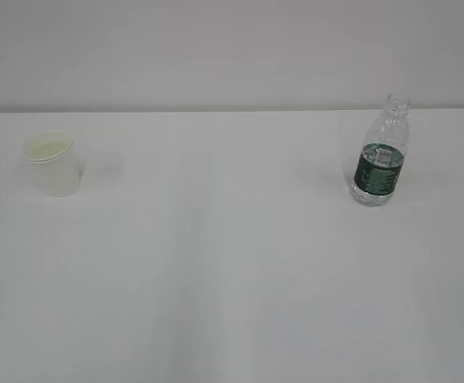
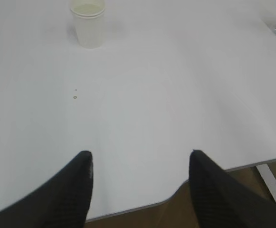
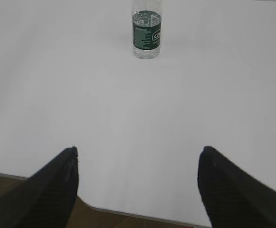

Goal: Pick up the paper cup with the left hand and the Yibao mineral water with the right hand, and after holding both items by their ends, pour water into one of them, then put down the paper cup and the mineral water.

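The white paper cup (image 1: 53,164) stands upright at the table's far left; the left wrist view has the cup (image 2: 88,23) far ahead. The Yibao mineral water (image 1: 381,153), a clear capless bottle with a dark green label, stands upright at the far right; the bottle (image 3: 147,33) shows far ahead in the right wrist view. My left gripper (image 2: 140,159) is open above the table's near edge, with nothing between its fingers. My right gripper (image 3: 138,154) is open too, wide and empty, over the near edge. Neither arm shows in the exterior view.
The white table (image 1: 232,271) spreads between cup and bottle. A small dark speck (image 2: 75,97) lies on it near the left. The table's front edge (image 2: 142,205) and a notch in it sit just under the left fingers, brown floor below.
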You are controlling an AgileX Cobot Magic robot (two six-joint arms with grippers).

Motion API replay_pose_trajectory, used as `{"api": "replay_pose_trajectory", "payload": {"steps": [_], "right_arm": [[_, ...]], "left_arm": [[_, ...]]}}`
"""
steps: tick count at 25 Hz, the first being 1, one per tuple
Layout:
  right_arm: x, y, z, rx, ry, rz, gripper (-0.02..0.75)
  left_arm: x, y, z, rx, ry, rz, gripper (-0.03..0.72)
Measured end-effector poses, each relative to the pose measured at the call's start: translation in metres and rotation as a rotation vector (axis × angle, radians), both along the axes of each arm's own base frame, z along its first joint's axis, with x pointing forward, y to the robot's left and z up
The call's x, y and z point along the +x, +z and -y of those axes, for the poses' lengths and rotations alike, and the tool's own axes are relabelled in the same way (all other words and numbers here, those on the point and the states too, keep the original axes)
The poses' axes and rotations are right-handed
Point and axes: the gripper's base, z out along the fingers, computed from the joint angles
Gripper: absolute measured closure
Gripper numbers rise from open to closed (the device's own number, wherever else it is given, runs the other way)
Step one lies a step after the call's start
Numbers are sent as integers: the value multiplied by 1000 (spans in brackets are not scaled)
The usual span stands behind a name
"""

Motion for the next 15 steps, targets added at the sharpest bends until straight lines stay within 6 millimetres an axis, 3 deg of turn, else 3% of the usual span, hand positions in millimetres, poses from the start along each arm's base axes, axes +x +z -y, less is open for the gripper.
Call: {"api": "replay_pose_trajectory", "payload": {"steps": [15], "right_arm": [[0,0,0,0,0,0,148]], "left_arm": [[0,0,0,-1,1,0,226]]}}
